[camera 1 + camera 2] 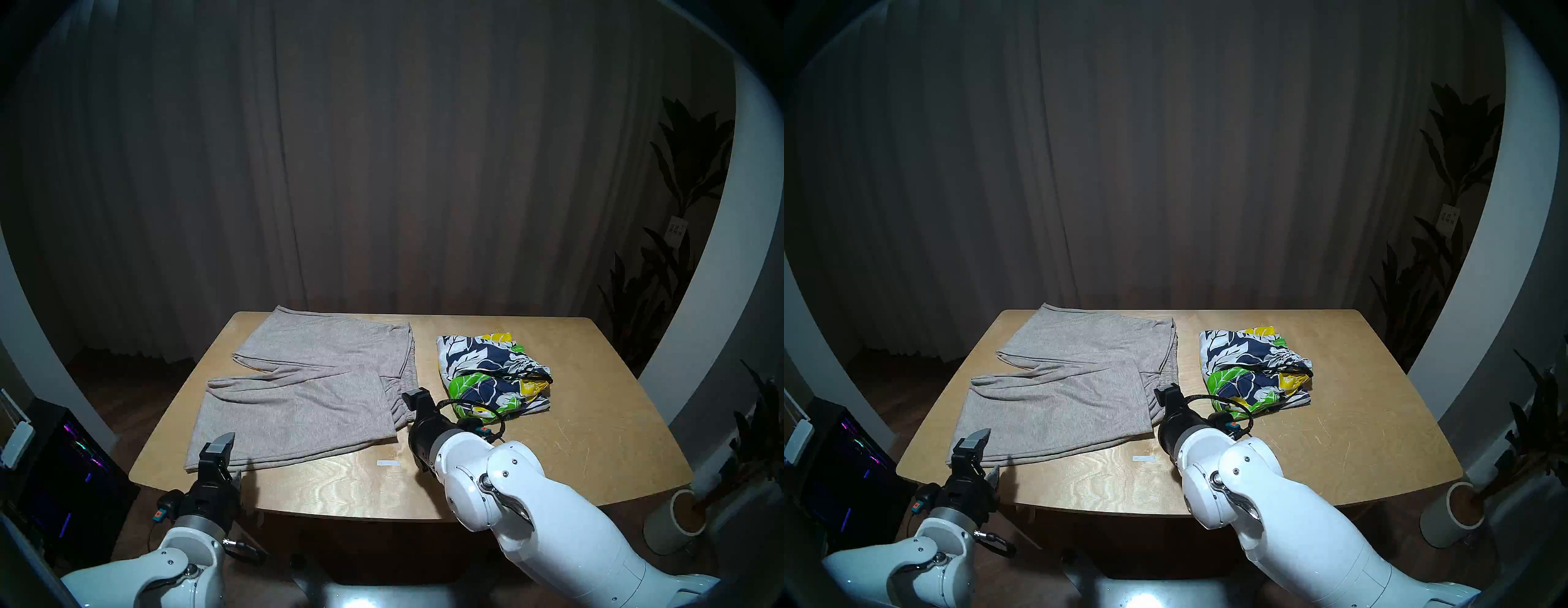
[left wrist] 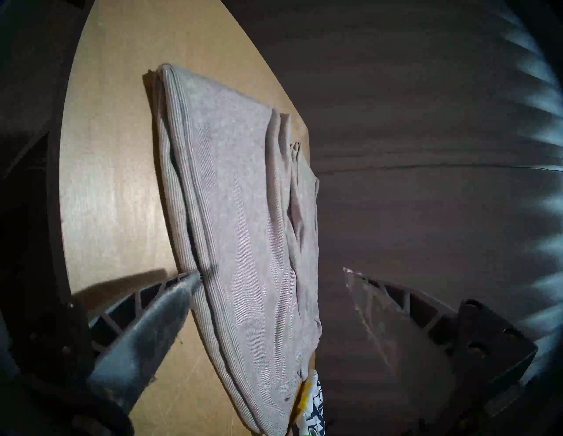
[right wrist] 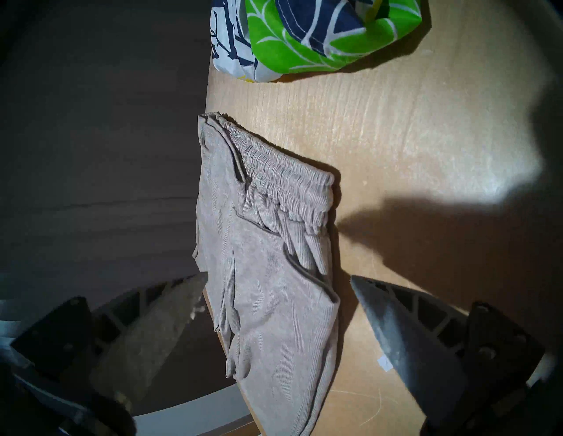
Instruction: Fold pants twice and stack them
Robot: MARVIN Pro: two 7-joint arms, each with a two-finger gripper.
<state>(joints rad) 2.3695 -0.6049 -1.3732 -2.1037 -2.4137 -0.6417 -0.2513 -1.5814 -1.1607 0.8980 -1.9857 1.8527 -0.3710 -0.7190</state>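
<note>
A: Pants [image 1: 305, 382] first: what are the tools doing to the grey pair?

B: Nothing is gripped. The left tool [image 1: 229, 456] stands with its fingers wide apart at the near left corner of the cloth, and one fingertip [image 2: 195, 275] looks to be at the hem edge. The right tool [image 3: 275, 281] is just as wide, empty, straddling the near end of the gathered waistband [image 3: 286, 185].

A: And beyond the tools?

B: The grey pants lie flat on the left half of the tabletop [image 1: 572, 424], legs pointing left, waist toward the middle. The floral shorts [image 1: 492, 373] sit bundled to the right, apart from them.

A: So which step?

B: I'd judge the first fold is about to start. Next, both tools need to pinch the near edge at its two corners and carry it over to the far edge together, evenly, so the knit doesn't bunch.
</note>
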